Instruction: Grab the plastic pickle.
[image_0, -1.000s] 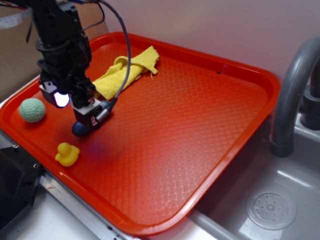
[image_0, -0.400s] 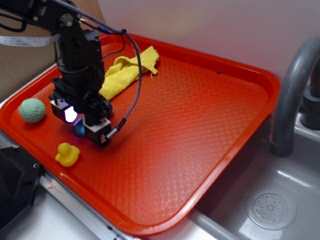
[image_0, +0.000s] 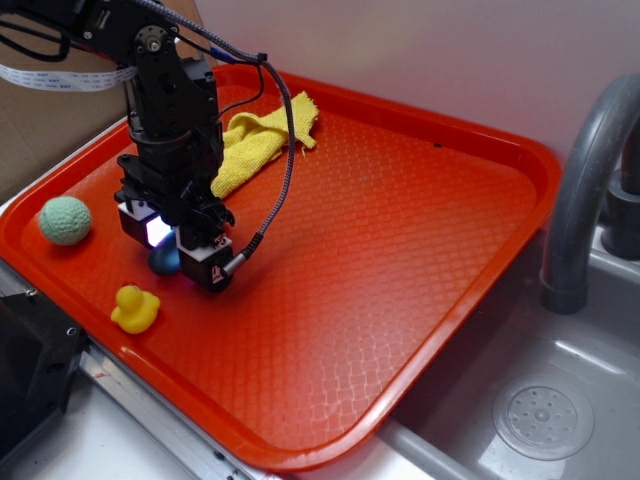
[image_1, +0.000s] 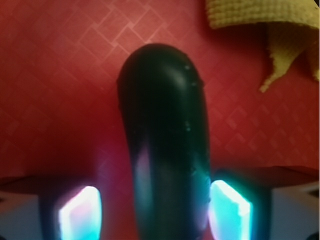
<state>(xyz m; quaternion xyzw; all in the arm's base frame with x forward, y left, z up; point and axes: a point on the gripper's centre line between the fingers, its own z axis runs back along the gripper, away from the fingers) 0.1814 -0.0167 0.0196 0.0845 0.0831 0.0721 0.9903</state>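
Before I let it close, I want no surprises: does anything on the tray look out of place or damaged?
Nothing stands out. The plastic pickle lies flat on the red tray, intact, between the fingers of the claw. The yellow cloth is crumpled near the tray's far rim, but nothing is spilled or broken.

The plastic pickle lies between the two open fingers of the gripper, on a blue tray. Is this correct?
Not quite: the tray is red, as the exterior view shows. The rest holds: the plastic pickle lies between the open fingers of the gripper.
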